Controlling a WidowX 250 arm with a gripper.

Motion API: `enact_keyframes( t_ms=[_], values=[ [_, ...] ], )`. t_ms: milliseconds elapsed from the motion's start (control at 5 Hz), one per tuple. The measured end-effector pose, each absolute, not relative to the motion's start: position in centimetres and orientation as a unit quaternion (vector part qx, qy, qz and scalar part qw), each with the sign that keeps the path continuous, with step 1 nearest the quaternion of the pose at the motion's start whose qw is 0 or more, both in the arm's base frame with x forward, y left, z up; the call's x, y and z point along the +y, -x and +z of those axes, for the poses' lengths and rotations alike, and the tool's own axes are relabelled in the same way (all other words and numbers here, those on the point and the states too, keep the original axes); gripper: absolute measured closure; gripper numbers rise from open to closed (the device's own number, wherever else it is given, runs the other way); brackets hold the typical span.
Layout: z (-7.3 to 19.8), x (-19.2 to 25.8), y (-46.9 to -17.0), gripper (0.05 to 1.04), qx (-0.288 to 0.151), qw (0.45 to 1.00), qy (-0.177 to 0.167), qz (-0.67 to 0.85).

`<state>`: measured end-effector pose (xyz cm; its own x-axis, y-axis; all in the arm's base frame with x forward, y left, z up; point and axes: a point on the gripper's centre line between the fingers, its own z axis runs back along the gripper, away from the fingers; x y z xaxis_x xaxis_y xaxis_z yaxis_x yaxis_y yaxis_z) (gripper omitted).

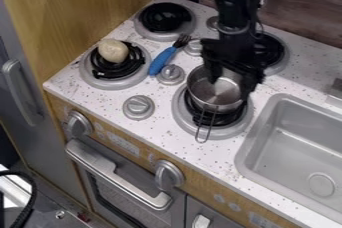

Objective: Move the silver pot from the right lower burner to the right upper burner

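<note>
On the lower right burner (229,131), in the camera view, sits the silver pot (215,96), its wire handle (205,128) pointing toward the viewer, away from the black gripper (230,86). The gripper's fingers are apart at the far rim, so the pot lies below and nearward. The upper right burner (275,53) is beyond. Pale markings on the wooden front panel (121,144) are unreadable.

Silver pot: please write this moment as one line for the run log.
silver pot on right lower burner | pincer at pot's far side | handle toward counter's front edge | pot not yet on right upper burner
</note>
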<state>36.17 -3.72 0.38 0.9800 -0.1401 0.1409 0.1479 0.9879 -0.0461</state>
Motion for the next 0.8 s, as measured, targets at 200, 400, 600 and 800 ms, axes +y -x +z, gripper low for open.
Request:
enact_keyframes(
  t_ms=[200, 400, 600, 800],
  values=[
    [-1.3, -4.7, -37.5, 0.085, -0.060, 0.995, 0.042, -0.066],
    [-3.5, -4.8, -37.9, 0.085, -0.056, 0.996, 0.040, -0.060],
    [-4.9, -4.5, -38.6, 0.133, -0.035, 0.997, 0.014, -0.072],
    [-5.1, -3.9, -38.6, 0.418, -0.044, 0.994, -0.012, -0.096]
  ],
)
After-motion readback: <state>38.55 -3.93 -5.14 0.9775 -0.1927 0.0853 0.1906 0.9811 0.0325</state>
